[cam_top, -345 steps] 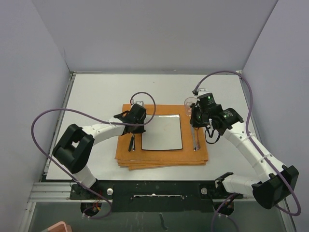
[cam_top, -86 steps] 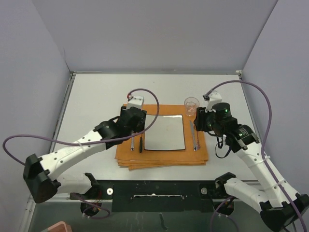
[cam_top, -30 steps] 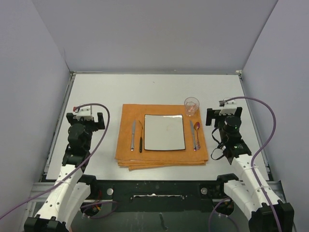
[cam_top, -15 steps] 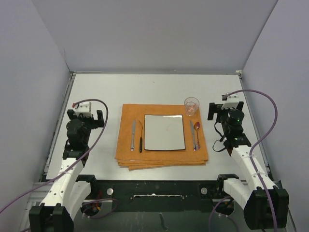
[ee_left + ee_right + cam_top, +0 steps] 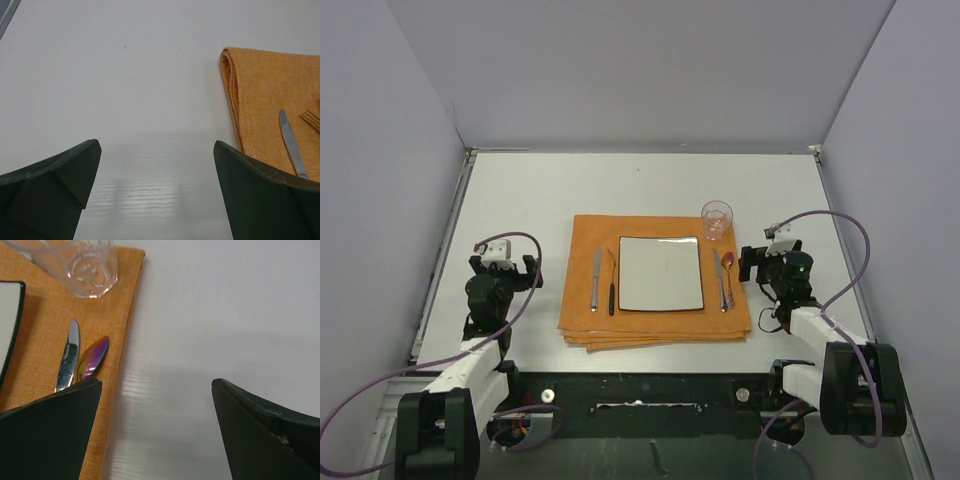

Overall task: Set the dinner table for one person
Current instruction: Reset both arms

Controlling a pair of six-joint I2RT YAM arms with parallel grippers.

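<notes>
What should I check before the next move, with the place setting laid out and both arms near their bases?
1. Left gripper open, empty: ok.
2. Right gripper open, empty: ok.
3. Plate centred on orange cloth: ok.
4. Knife and fork left of plate, second knife and spoon right: ok.
5. Glass upright at orange cloth's far right corner: ok.
6. Orange cloth flat on dinner table: ok.

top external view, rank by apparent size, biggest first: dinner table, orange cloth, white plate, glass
1. dinner table
2. orange cloth
3. white plate
4. glass
No close calls: each is clearly smaller than the one before, and all sit on the same surface, so camera distance does not skew the order.
</notes>
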